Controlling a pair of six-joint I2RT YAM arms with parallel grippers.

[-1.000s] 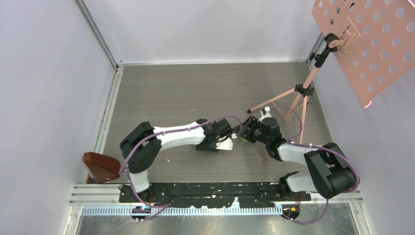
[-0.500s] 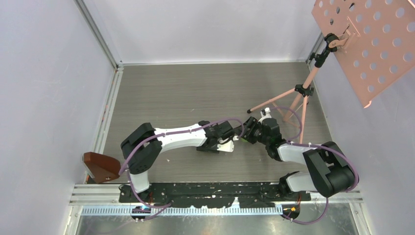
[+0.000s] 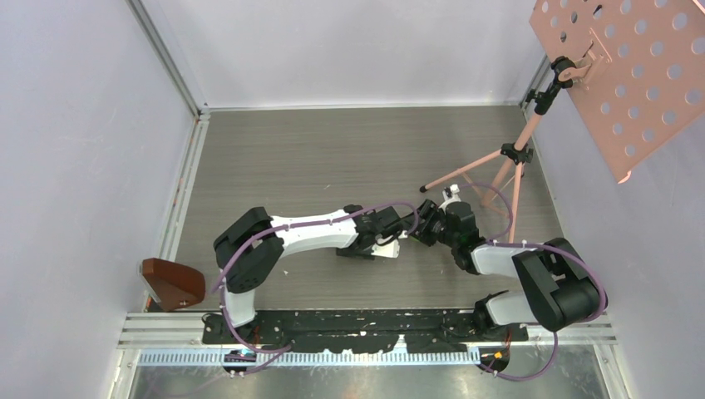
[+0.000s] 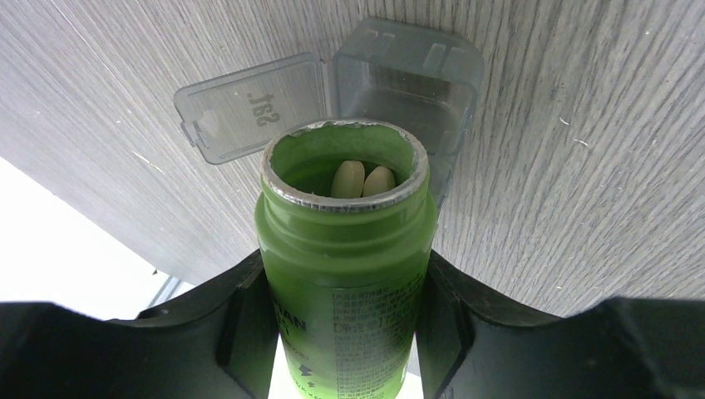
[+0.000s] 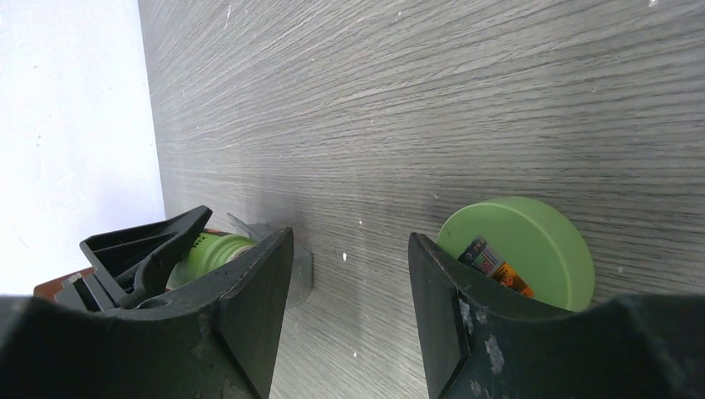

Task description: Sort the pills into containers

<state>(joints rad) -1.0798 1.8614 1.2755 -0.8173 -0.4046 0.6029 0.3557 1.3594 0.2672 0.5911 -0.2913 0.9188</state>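
Grey wood-grain table [image 3: 332, 158] is carrying everything; I'm using the green bottle [image 4: 345, 274] as my landmark. I'm gripping it in the left gripper [image 4: 345, 332], jaws clamped on its body, mouth uncapped and tipped toward the table. Just beyond the mouth, the grey pill case [image 4: 407, 83] is lying with its lid [image 4: 253, 104] flipped open, marked "Sat". Two pale pills [image 4: 363, 179] are sitting inside the bottle's neck. The right gripper [image 5: 349, 274] is hovering near, jaws spread and holding nothing, with the green cap [image 5: 520, 249] lying on the table just beside its finger. Risk as I'm judging it: tilting further could be dumping both pills at once, or dropping them past the small compartment onto the table, since the mouth is wider than the slot.
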